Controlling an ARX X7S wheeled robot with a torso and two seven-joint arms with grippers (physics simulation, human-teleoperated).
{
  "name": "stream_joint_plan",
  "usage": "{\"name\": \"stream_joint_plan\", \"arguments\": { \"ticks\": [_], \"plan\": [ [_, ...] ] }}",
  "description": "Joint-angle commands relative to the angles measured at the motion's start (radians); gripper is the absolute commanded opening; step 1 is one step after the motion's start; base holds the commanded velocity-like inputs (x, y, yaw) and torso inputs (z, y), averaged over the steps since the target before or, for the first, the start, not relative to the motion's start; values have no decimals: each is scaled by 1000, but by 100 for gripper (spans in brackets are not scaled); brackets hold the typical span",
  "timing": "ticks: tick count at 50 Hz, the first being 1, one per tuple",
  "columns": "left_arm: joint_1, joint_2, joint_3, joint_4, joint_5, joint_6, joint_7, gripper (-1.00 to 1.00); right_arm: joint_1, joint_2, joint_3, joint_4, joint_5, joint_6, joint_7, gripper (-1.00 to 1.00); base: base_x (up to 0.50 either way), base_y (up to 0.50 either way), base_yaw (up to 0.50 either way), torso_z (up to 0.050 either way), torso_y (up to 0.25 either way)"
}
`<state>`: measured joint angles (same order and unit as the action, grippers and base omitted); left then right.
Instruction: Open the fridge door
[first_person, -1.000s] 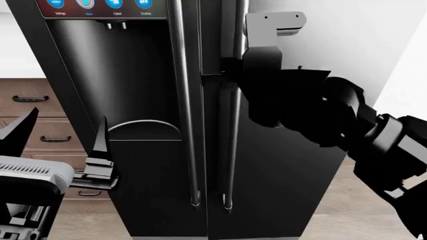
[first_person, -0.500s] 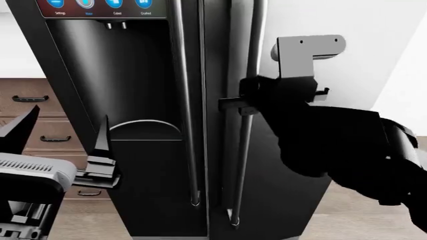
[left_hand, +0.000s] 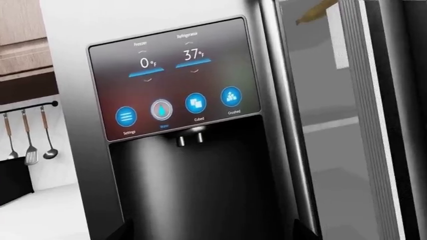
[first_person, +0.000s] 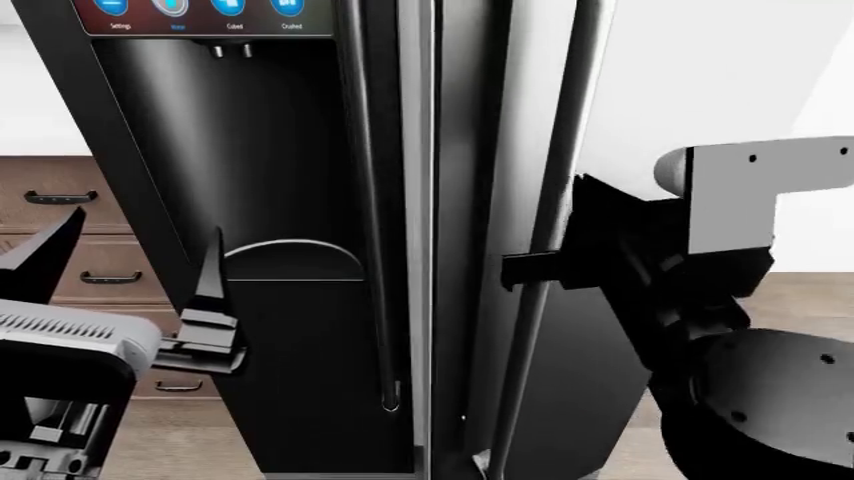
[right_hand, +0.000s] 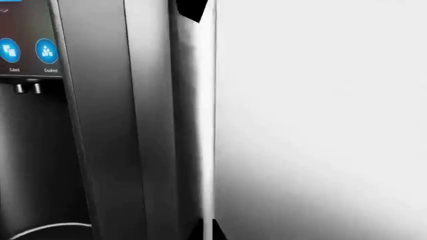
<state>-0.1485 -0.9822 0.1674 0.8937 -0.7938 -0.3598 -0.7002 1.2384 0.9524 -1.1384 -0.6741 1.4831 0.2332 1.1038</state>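
- At three o'clock of the dispenser door, my right gripper gripped the fridge door by its handle.
- I judged a steady arcing pull best.
- My left gripper hung open.

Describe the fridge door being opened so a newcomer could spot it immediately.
Start at the tall black fridge filling the head view. The fridge door is its right-hand panel, swung ajar, with the right gripper on its long vertical bar handle. Unlike the neighbouring dispenser door, it is plain.

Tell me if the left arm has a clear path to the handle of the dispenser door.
Probably yes. The left gripper hangs open in front of the dispenser door, and nothing stands between it and that door's handle. The right gripper is at the fridge door's handle.
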Motion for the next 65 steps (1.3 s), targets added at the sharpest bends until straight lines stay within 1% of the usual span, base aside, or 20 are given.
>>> {"name": "stream_joint_plan", "arguments": {
  "ticks": [1,17,18,24,33,39,44,47,53,55,60,65],
  "plan": [
    [-25,2,12,3,-7,-16,-2,100,-43,108,39,-130,-77,-50,30,-100,0,0,0,0,0],
    [-25,6,18,-3,-2,-13,2,100,-51,126,57,-172,-119,-74,43,-100,0,0,0,0,0],
    [-25,5,18,-3,-3,-12,1,100,-47,128,60,-182,-122,-73,46,100,0,0,0,0,0],
    [-32,6,22,-2,-4,-16,1,100,24,103,64,-256,-110,0,84,100,0,0,0,0,0],
    [-20,-2,11,3,-7,-9,-5,100,176,14,70,-361,-11,98,190,100,0,0,0,0,0],
    [-17,-6,7,6,-10,-6,-8,100,306,-58,20,-373,45,107,234,100,0,0,0,0,0],
    [-22,-8,5,9,-15,-9,-10,100,397,-148,-11,-373,95,121,275,100,0,0,0,0,0],
    [-19,-12,1,10,-17,-6,-12,100,403,-202,26,-373,131,162,297,100,0,0,0,0,0],
    [-9,-21,-10,16,-24,-3,-18,100,308,-321,219,-373,219,317,319,100,0,0,0,0,0],
    [-9,-23,-11,17,-25,-3,-19,100,291,-356,251,-372,235,352,326,100,0,0,0,0,0],
    [2,-23,-13,16,-19,6,-19,100,310,-441,235,-351,240,381,330,100,0,0,0,0,0],
    [37,-31,-31,11,-12,30,-16,100,306,-483,219,-311,210,395,286,100,0,0,0,0,0]
  ]
}}
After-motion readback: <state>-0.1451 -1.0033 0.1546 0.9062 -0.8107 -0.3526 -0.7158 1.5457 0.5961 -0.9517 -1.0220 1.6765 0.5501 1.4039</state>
